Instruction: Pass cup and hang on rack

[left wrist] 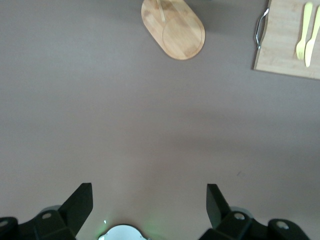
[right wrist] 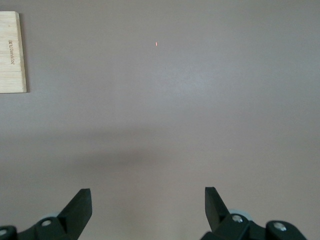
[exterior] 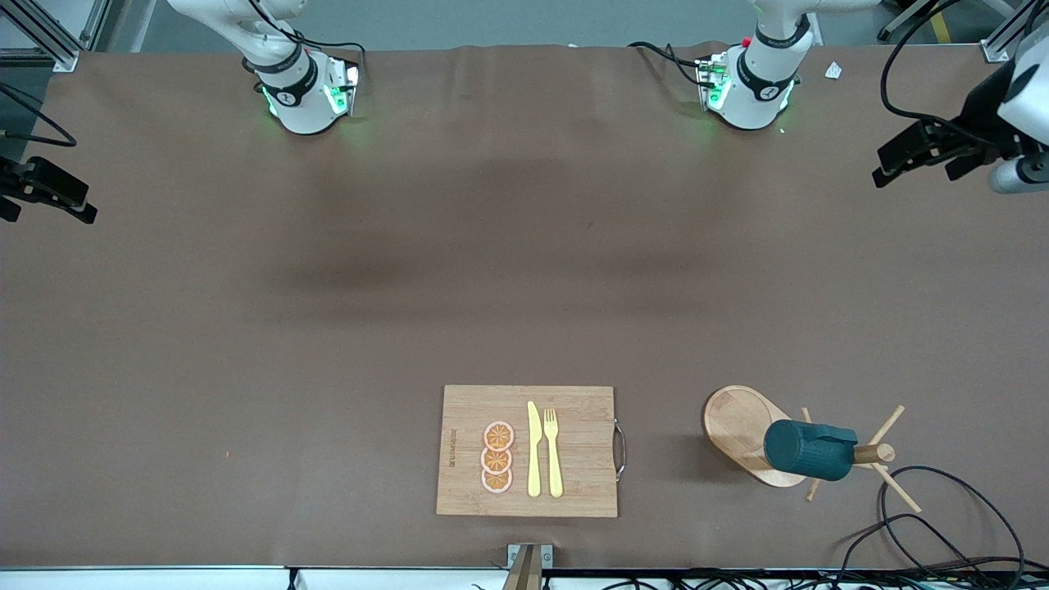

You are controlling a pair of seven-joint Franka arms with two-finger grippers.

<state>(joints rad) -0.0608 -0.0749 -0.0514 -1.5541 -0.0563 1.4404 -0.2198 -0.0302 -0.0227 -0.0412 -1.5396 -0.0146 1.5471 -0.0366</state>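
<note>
The dark teal ribbed cup point(exterior: 807, 451) hangs on a peg of the light wooden rack point(exterior: 737, 426), beside the central post. The rack stands near the front camera, toward the left arm's end of the table. In the left wrist view only the rack's oval base point(left wrist: 175, 30) and part of a peg show; the cup is out of view there. My left gripper point(exterior: 883, 168) is open and empty, raised over the left arm's end of the table, well apart from the rack; its own view shows it open point(left wrist: 150, 200). My right gripper point(exterior: 86, 205) is open and empty over the right arm's end point(right wrist: 147, 200).
A bamboo cutting board point(exterior: 574, 410) lies beside the rack, near the front camera, and carries a yellow knife point(exterior: 533, 451), a yellow fork point(exterior: 553, 451) and orange slices point(exterior: 497, 457). Black cables point(exterior: 942, 524) loop at the table edge by the rack.
</note>
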